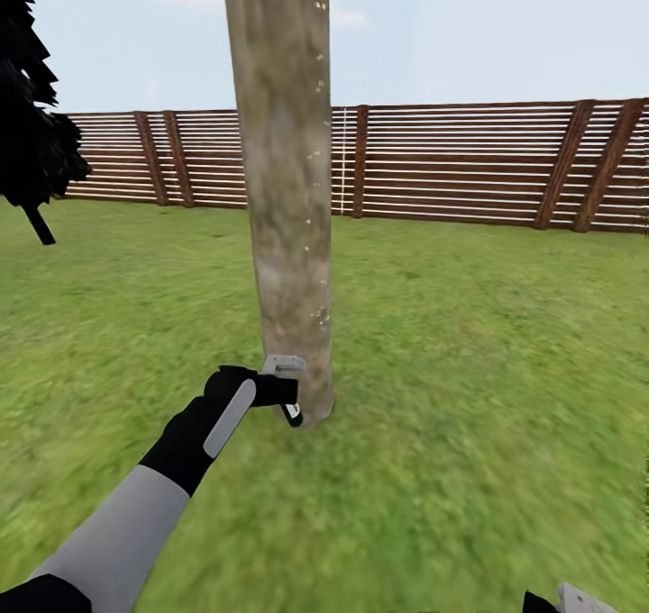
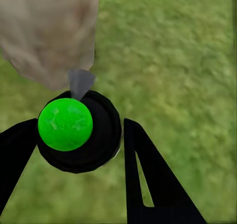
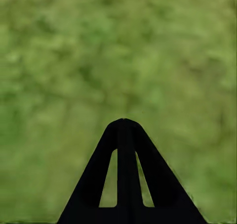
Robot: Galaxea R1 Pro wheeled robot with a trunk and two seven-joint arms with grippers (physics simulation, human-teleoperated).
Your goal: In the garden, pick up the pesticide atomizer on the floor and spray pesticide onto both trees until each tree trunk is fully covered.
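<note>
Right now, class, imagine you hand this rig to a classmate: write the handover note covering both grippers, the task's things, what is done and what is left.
Left gripper: jaws shut on the pesticide atomizer, held low against the base of the tree trunk.
Right gripper: jaws shut, empty, over grass.
Done: atomizer picked up; a few white specks of pesticide dot this trunk.
Left: the trunk is mostly bare, so keep spraying; then do the second tree.

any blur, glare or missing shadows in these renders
Head view: flat even light, the tree trunk throws no clear shadow on the lawn, and the grass smears toward the bottom edge. Left wrist view: trunk base and grass are soft, the atomizer crisper. Right wrist view: grass wholly blurred. No glare.
</note>
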